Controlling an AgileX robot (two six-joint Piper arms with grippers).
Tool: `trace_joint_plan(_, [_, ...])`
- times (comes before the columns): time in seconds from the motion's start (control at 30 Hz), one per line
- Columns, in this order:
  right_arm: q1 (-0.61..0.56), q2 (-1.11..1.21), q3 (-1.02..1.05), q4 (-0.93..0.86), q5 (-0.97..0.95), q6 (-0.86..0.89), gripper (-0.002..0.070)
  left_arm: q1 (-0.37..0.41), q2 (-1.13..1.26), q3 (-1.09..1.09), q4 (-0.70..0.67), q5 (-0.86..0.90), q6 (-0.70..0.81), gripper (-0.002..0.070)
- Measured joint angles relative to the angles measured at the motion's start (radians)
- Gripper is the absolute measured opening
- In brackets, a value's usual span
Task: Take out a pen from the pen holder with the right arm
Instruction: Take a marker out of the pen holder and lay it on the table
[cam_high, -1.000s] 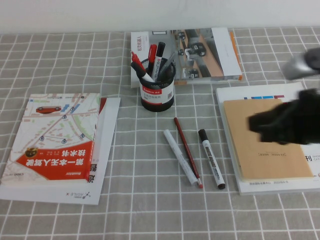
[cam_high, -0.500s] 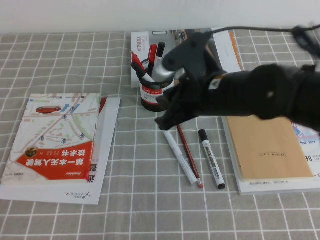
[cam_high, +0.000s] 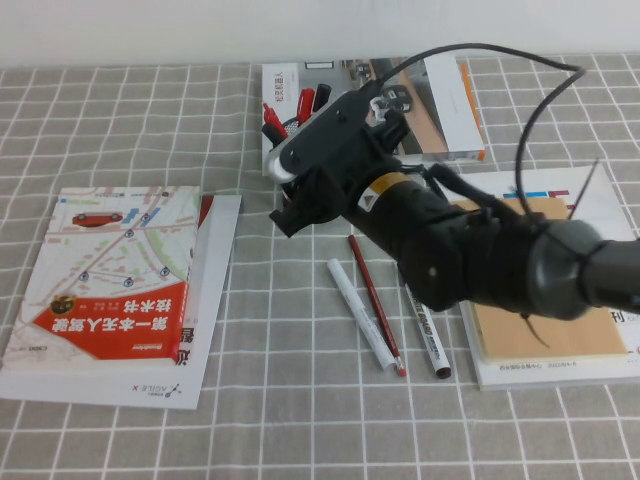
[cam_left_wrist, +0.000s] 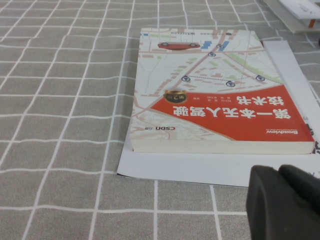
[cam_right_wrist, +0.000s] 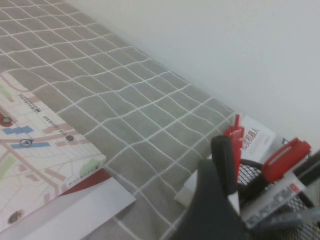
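Grey checked tablecloth (cam_high: 120, 120); red-capped pens (cam_high: 305, 100).

The right claw (cam_high: 288, 208) crowds the pen holder (cam_right_wrist: 250, 174), whose pens (cam_high: 306, 101) stick up close together; loose pens (cam_high: 375, 318) lie just in front, a magazine (cam_high: 440, 110) behind, while bare worktop (cam_high: 230, 170) lies open towards the red book (cam_high: 110, 275).

The checked bench (cam_high: 130, 130) carries a white sheet (cam_high: 218, 300) by its left edge, a pen holder (cam_right_wrist: 299, 214) and a magazine (cam_high: 450, 110) near the far edge, and loose pens (cam_high: 375, 300) in the middle.
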Motion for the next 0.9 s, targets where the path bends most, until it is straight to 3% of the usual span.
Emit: trace_joint_plan(0.9, [0.000, 0.255, -0.387, -0.018, 0.217, -0.025, 0.0349, 0.000, 0.000, 0.000, 0.000, 0.000, 0.000, -0.0003])
